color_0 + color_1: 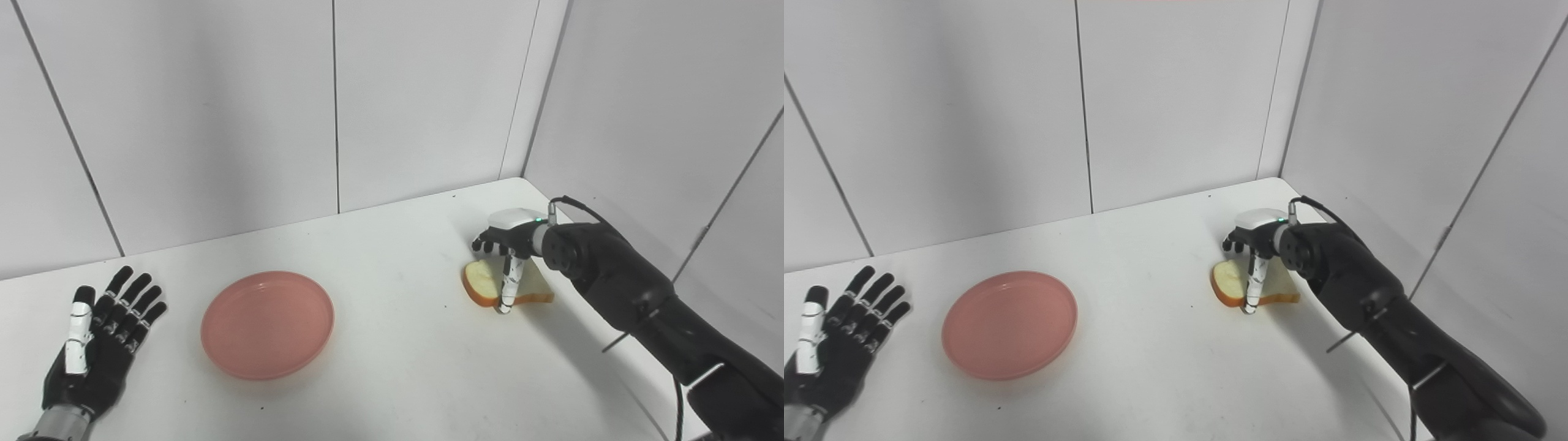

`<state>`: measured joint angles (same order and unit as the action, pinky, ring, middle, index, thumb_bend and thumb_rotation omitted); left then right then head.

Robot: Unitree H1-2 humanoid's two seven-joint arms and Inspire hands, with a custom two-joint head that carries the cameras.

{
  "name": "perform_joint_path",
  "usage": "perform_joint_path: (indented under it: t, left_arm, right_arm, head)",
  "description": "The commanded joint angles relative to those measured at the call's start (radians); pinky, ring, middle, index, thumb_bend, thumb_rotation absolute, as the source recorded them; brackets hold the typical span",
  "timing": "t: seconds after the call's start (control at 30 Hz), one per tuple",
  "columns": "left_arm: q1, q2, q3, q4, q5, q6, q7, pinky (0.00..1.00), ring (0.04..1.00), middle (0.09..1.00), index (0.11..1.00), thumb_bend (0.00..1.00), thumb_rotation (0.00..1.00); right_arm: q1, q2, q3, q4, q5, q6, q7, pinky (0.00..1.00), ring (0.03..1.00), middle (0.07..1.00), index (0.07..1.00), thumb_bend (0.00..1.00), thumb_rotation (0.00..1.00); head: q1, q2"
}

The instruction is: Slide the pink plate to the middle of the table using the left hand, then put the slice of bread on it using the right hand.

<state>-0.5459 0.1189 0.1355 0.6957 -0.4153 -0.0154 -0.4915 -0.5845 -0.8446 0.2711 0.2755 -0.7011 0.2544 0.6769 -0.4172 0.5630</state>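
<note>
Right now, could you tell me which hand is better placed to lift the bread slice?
Right hand: it sits over the bread slice, thumb alongside. The left hand lies open to the left of the pink plate.

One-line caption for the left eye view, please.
Right hand reaches down over the slice of bread while the open left hand rests beside the empty pink plate.

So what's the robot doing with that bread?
The right hand is over the slice of bread near the right edge of the white table, with its thumb reaching down along the near side and fingers curled over the top, as if to pick it up. The bread still seems to lie on the table. The pink plate sits empty nearer the middle. The left hand rests open at the left, touching nothing.
</note>
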Motion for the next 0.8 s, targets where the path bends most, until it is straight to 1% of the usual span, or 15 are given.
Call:
perform_joint_path:
  t: [0.0,0.03,0.07,0.13,0.17,0.27,0.33,0.5,0.6,0.67,0.77]
  left_arm:
    - [0.07,0.008,-0.007,0.043,0.017,0.105,0.029,0.94,0.933,0.941,0.946,0.78,0.83]
    - [0.069,0.009,-0.008,0.046,0.017,0.102,0.026,0.94,0.935,0.943,0.949,0.78,0.83]
    - [0.068,0.009,-0.008,0.049,0.018,0.1,0.025,0.94,0.935,0.942,0.948,0.78,0.83]
    - [0.068,0.01,-0.008,0.051,0.017,0.097,0.024,0.94,0.935,0.941,0.945,0.78,0.83]
    - [0.068,0.01,-0.008,0.052,0.017,0.097,0.023,0.93,0.932,0.937,0.943,0.79,0.82]
    - [0.069,0.009,-0.007,0.046,0.017,0.103,0.029,0.92,0.929,0.936,0.941,0.78,0.82]
    - [0.069,0.01,-0.009,0.049,0.02,0.101,0.029,0.92,0.929,0.937,0.94,0.78,0.83]
    - [0.066,0.006,-0.008,0.055,0.02,0.102,0.033,0.93,0.934,0.942,0.948,0.77,0.84]
    - [0.07,0.002,-0.01,0.047,0.023,0.102,0.039,0.93,0.933,0.94,0.948,0.77,0.84]
    - [0.069,-0.001,-0.01,0.051,0.023,0.097,0.04,0.94,0.937,0.943,0.951,0.76,0.84]
    - [0.068,-0.008,-0.013,0.056,0.03,0.088,0.049,0.93,0.931,0.938,0.943,0.77,0.84]
  right_arm:
    - [-0.003,0.01,0.004,0.001,0.031,-0.012,0.007,0.56,0.595,0.636,0.641,0.83,0.01]
    - [0.0,0.015,0.005,-0.001,0.032,-0.011,0.0,0.54,0.574,0.616,0.553,0.64,0.08]
    - [0.003,0.019,0.005,-0.004,0.032,-0.009,-0.008,0.52,0.557,0.559,0.52,0.59,0.04]
    - [0.011,0.023,0.002,-0.012,0.034,-0.008,-0.026,0.51,0.541,0.514,0.49,0.54,0.01]
    - [0.015,0.024,-0.001,-0.015,0.036,-0.008,-0.034,0.48,0.47,0.505,0.488,0.53,0.0]
    - [0.031,0.031,-0.023,-0.034,0.046,0.008,-0.069,0.44,0.43,0.491,0.504,0.52,0.0]
    - [0.039,0.032,-0.033,-0.043,0.05,0.0,-0.088,0.43,0.42,0.487,0.512,0.52,0.0]
    - [0.05,0.026,-0.046,-0.071,0.057,-0.003,-0.107,0.43,0.424,0.487,0.508,0.52,0.0]
    - [0.063,0.019,-0.067,-0.109,0.068,-0.031,-0.14,0.43,0.424,0.493,0.509,0.52,0.0]
    - [0.066,0.015,-0.08,-0.131,0.074,-0.033,-0.153,0.43,0.422,0.495,0.509,0.52,0.0]
    - [0.06,-0.002,-0.092,-0.154,0.087,-0.086,-0.184,0.43,0.409,0.487,0.521,0.52,0.0]
  head:
    - [0.001,0.002]
    - [0.001,0.002]
    - [0.001,0.002]
    - [0.001,0.002]
    - [0.002,0.001]
    - [0.004,-0.001]
    - [0.005,-0.001]
    - [0.005,-0.006]
    - [0.017,-0.008]
    - [0.023,-0.01]
    - [0.029,-0.016]
